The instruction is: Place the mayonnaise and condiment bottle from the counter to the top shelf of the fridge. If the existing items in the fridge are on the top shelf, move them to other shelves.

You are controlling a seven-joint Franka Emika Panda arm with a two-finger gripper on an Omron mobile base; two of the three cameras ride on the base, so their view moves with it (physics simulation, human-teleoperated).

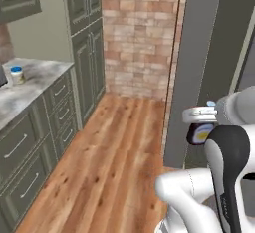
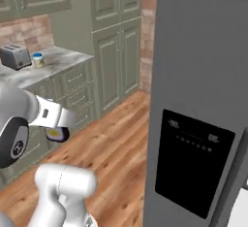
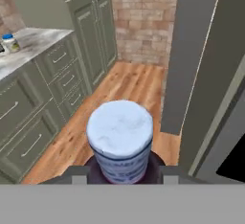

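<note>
My gripper (image 3: 122, 173) is shut on the condiment bottle (image 3: 120, 141), a dark purple bottle whose pale cap faces the hand camera. The bottle (image 1: 201, 133) hangs in mid-air under the hand (image 1: 200, 120), above the wooden floor and beside the grey fridge (image 1: 199, 53). From the right side the bottle (image 2: 57, 134) shows below the wrist, left of the fridge (image 2: 193, 75) with its black display panel. The mayonnaise (image 1: 17, 73), a cream jar with a blue lid, stands on the marbled counter (image 1: 42, 75) far to the left. The top shelf, other shelves and existing items are hidden.
A silver toaster (image 2: 14, 56) sits on the counter beside the mayonnaise (image 2: 38, 58). Tall sage-green cabinets (image 1: 87, 38) and a brick wall (image 1: 139, 33) close the far end. Wooden floor (image 1: 114, 147) lies between the drawer fronts and the fridge.
</note>
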